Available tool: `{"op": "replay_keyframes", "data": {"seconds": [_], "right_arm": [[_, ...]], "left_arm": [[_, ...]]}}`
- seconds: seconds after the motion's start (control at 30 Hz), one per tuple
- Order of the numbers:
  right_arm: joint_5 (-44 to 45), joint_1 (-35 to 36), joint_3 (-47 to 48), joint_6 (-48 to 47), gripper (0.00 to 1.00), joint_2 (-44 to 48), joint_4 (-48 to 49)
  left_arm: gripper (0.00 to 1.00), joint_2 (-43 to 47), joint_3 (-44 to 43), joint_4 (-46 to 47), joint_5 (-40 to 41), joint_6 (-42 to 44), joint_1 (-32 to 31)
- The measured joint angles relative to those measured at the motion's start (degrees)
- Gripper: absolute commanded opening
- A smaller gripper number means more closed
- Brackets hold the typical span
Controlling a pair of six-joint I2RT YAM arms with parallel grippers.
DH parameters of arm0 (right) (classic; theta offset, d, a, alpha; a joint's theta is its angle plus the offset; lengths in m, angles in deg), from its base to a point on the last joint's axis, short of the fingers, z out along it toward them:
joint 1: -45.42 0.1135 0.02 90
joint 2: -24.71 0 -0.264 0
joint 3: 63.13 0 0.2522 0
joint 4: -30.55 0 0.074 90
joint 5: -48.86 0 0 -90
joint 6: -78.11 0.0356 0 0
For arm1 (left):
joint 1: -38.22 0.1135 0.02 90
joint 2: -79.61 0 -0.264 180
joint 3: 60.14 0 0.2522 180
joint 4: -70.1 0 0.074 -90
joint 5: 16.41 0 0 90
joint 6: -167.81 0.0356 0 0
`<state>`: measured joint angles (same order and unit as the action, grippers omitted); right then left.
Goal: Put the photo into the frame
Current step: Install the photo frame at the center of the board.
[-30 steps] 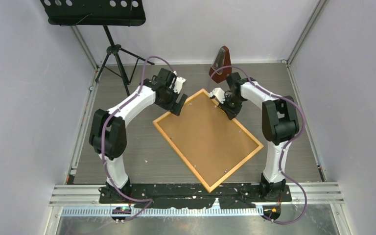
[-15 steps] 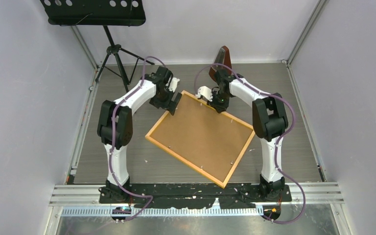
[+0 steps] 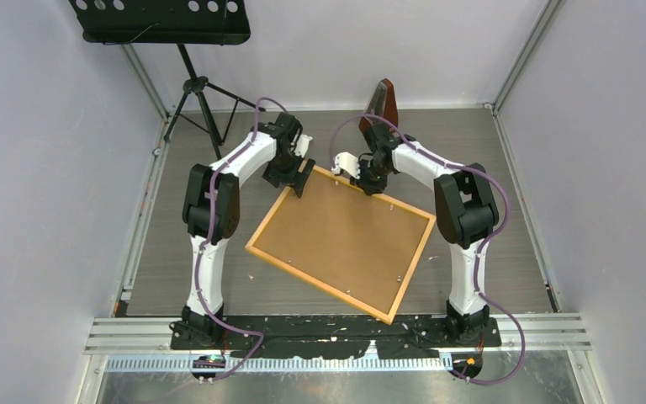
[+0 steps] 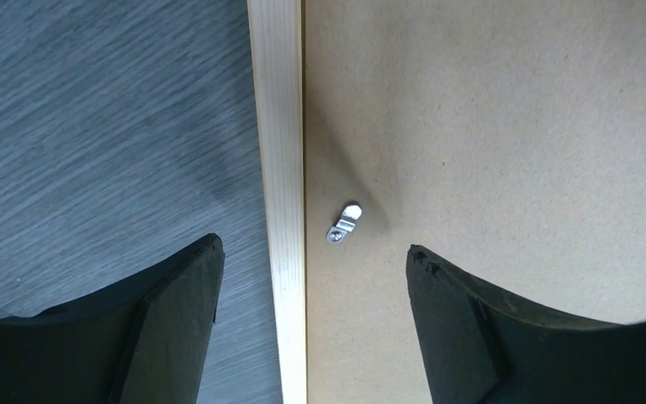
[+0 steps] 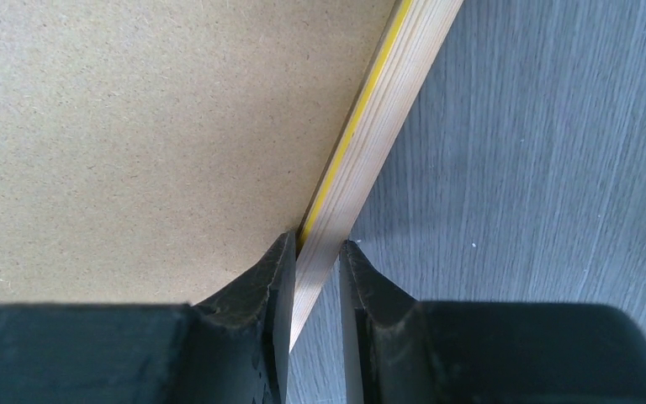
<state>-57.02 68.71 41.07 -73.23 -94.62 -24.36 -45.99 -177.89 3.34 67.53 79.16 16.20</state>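
The frame (image 3: 316,286) lies face down on the table, its thin yellow-orange wooden strips around a brown fibreboard backing (image 3: 345,240). The photo is hidden. My right gripper (image 3: 370,185) is at the frame's far edge. In the right wrist view it (image 5: 316,242) is shut on the wooden strip (image 5: 378,109), one finger on the backing side (image 5: 135,126) and one outside. My left gripper (image 3: 301,181) hangs open over the frame's far left edge. In the left wrist view it (image 4: 313,246) straddles the strip (image 4: 282,168) without touching it, beside a small metal turn clip (image 4: 345,223).
A black music stand (image 3: 161,17) on a tripod (image 3: 198,93) stands at the back left. A dark red-brown wedge-shaped object (image 3: 383,101) stands at the back, just behind the right arm. Grey walls close in the table (image 3: 505,168) on three sides.
The frame has turned counter-clockwise and slid to the left, carried at its far edge by my right gripper. My left gripper has come down over the left strip.
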Motion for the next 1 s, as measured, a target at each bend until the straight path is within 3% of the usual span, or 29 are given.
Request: {"op": "replay_keyframes", "data": {"seconds": [0.6,1.0], "right_arm": [[-1.0,0.4,-3.2,0.5,0.06,1.7,3.0],[-0.9,0.4,-3.2,1.1,0.06,1.7,3.1]], "left_arm": [[0.62,-0.6,-0.8,-0.8,-0.5,-0.9,0.3],[0.61,-0.9,0.5,-0.5,-0.4,-0.9,0.4]]}}
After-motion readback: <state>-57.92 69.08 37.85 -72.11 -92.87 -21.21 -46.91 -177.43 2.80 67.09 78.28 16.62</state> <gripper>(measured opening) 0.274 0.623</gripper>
